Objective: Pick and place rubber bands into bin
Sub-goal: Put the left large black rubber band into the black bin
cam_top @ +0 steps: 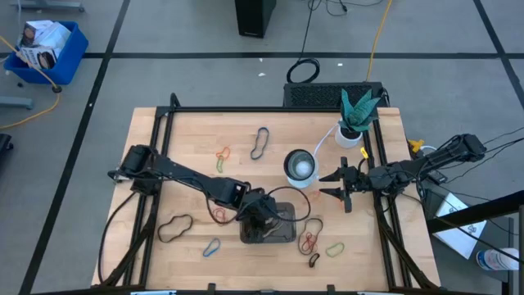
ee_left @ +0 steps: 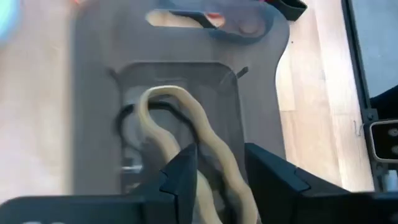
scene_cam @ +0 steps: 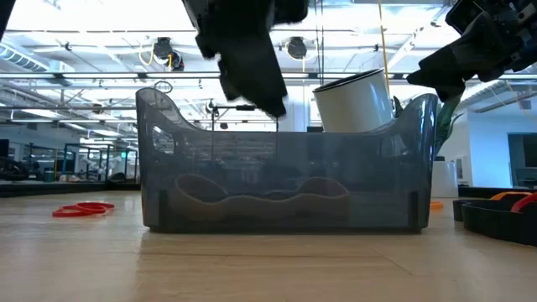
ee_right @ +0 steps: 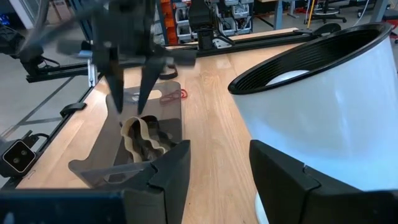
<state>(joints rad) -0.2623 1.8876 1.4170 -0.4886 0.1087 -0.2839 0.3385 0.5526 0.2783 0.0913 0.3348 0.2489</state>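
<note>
Wooden worktop (cam_top: 188, 131), framed in black rails. Dark grey bin (cam_top: 268, 225), centre front, holding a tan rubber band (ee_left: 186, 118). Left claw (cam_top: 260, 215) above the bin, fingers parted, empty. Right claw (cam_top: 337, 183) open beside the white cup (cam_top: 300, 166). Loose rubber bands (cam_top: 311, 242) scattered around the bin.

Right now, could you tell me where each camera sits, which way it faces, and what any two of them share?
High view: above the table, looking straight down; both arms show, left gripper over the bin, right gripper beside the white cup.
Low view: at table-top height, looking level through the bin; dark arm parts hang in from above.
Left wrist view: looks down into the bin past its own open fingers.
Right wrist view: looks past its own fingers across the table.
Shared: both wrist views show the tan rubber band in the bin.
</note>
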